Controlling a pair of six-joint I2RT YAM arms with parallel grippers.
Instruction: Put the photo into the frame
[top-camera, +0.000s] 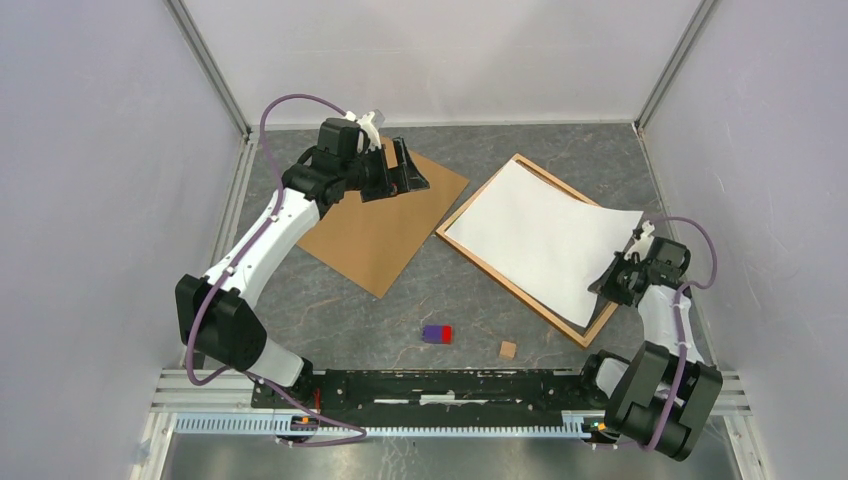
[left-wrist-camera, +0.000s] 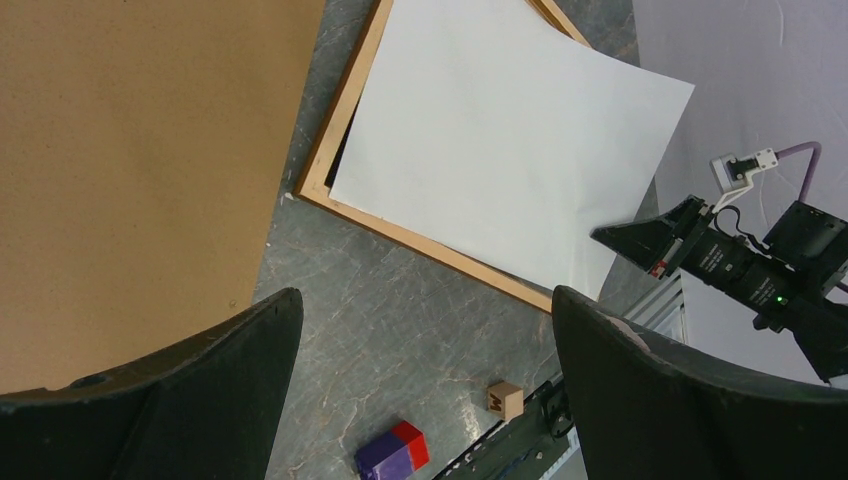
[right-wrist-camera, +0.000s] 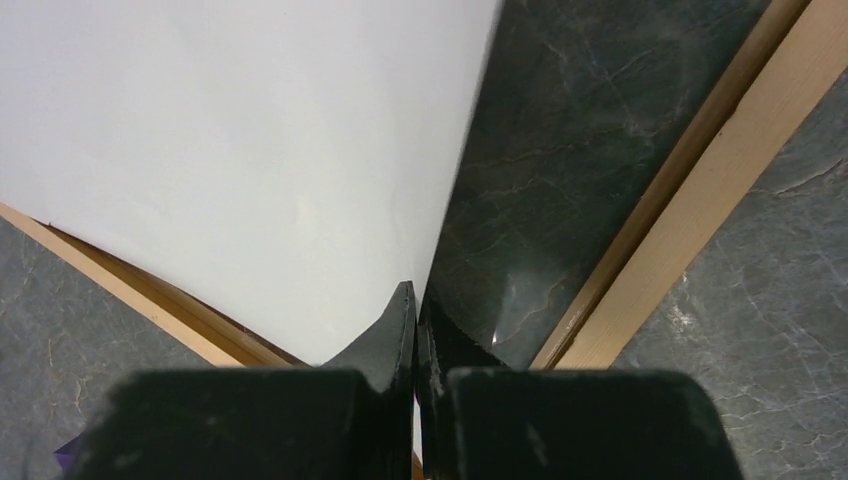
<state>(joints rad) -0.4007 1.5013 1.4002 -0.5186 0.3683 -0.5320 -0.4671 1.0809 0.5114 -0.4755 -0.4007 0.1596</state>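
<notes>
Photo (top-camera: 545, 235) blank-side up over frame (top-camera: 510, 290), right fingers (right-wrist-camera: 390, 330) pinching its edge, clearest at wrist, left fingers (left-wrist-camera: 200, 390) spread

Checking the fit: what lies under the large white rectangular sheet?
The thin light-wood rectangular frame, most rails showing, with dark surface inside. The white sheet hides the frame's right corner.

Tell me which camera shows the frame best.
Top external: the frame lies in view at its full extent, though the photo covers much of it. Left wrist shows one corner and parts of three rails. Right wrist shows only short stretches of rail.
</notes>
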